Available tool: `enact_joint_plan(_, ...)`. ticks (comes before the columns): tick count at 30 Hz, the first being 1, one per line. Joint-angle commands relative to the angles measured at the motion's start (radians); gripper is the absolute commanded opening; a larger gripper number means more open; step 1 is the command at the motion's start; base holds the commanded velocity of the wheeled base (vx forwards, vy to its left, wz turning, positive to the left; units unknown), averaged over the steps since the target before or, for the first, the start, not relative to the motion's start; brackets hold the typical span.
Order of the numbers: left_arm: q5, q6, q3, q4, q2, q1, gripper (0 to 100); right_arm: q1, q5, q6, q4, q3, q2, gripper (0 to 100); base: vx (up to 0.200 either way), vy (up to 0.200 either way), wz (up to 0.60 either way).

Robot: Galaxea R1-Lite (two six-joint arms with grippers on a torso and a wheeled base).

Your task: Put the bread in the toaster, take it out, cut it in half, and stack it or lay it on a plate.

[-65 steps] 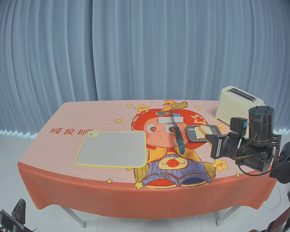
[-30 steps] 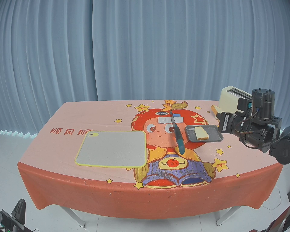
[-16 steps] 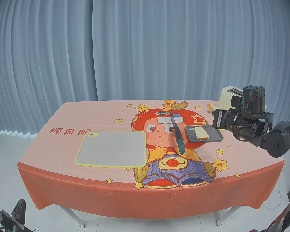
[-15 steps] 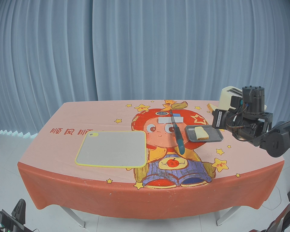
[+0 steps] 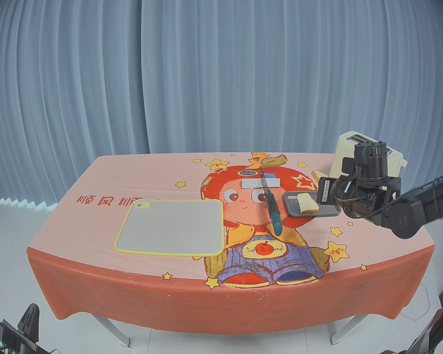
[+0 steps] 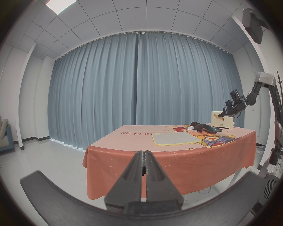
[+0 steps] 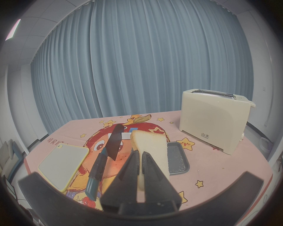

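Bread slice [image 7: 151, 147] is clamped in the right gripper [image 7: 140, 159], held above the table [image 7: 224, 167] near the toaster [image 7: 215, 117].

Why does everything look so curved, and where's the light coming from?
Head view: a wide lens bows the curtain and the table edge. Left wrist view: a ceiling light panel glows overhead, corners dark. Right wrist view: same bulge, dark rim.

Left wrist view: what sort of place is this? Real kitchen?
Probably a lab or demo room staged for kitchen tasks, not a kitchen: wall-wide curtain, office-style tiled ceiling, and one cloth-covered table holding a toaster and cutting board.
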Motion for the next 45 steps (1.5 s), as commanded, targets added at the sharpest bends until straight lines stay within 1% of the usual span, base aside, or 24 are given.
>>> enact_joint_plan(1,0.0,0.0,0.018,0.0,0.002,0.0,0,-0.006,0.016,0.002,0.0,-0.032,0.054,0,0.0,0.0,0.0)
enact_joint_plan(5,0.0,0.0,0.018,0.0,0.002,0.0,0,-0.007,0.019,0.002,0.0,-0.089,0.111,0,0.0,0.0,0.0)
enact_joint_plan(8,0.0,0.0,0.018,0.0,0.002,0.0,0,-0.011,0.019,0.0,0.001,-0.112,0.151,0,0.0,0.0,0.0)
enact_joint_plan(11,0.0,0.0,0.018,0.0,0.002,0.0,0,-0.029,0.019,0.0,0.0,-0.148,0.221,0,0.0,0.0,0.0)
enact_joint_plan(13,0.0,0.0,0.018,0.0,0.002,0.0,0,-0.029,0.019,0.0,0.0,-0.151,0.225,0,0.0,0.0,0.0)
enact_joint_plan(14,0.0,0.0,0.018,0.0,0.002,0.0,0,-0.035,0.021,0.0,-0.002,-0.187,0.271,0,0.0,0.0,0.0)
enact_joint_plan(18,0.0,0.0,0.018,0.0,0.002,0.0,0,-0.044,0.027,0.0,-0.005,-0.211,0.315,0,0.0,0.0,0.0)
enact_joint_plan(45,0.0,0.0,0.018,0.0,0.002,0.0,0,-0.04,0.025,0.0,0.0,-0.199,0.317,0,0.0,0.0,0.0)
